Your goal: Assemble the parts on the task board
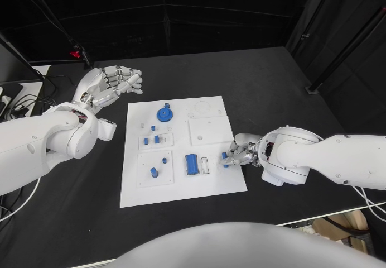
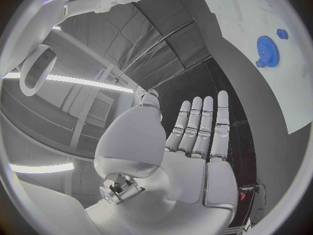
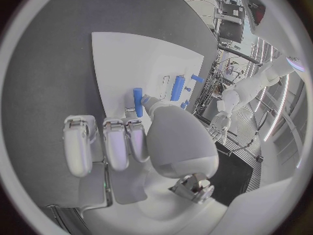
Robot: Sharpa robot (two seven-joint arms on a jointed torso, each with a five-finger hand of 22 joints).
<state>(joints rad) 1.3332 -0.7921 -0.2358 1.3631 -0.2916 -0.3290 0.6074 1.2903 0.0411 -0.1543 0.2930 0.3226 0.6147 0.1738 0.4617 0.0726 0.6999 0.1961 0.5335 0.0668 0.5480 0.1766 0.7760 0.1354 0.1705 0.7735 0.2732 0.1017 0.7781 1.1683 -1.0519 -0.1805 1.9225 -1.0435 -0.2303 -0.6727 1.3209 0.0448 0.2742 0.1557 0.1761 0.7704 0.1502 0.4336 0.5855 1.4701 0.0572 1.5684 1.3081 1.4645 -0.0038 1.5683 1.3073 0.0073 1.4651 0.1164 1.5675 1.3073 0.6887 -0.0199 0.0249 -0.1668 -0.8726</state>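
Note:
The white task board (image 1: 211, 188) lies mid-table. A blue gear (image 1: 165, 114) sits on its far part, a blue block (image 1: 191, 163) stands near its front, and several small blue pegs (image 1: 158, 139) stand in the left plates. My right hand (image 1: 241, 153) is low over the board's right edge and pinches a short blue peg (image 3: 137, 95) between thumb and finger, just right of the block (image 3: 177, 87). My left hand (image 1: 116, 81) is raised off the board's far left corner, palm flat with fingers (image 2: 202, 125) straight and close together, holding nothing. The gear (image 2: 266, 48) lies to its right and nearer the front.
Bare black table (image 1: 265, 78) runs behind and to the right of the board. Cables and dark equipment (image 1: 12, 100) crowd the table's left edge. A black stand foot (image 1: 315, 87) rests at the far right. The table's front edge (image 1: 338, 209) passes under my right arm.

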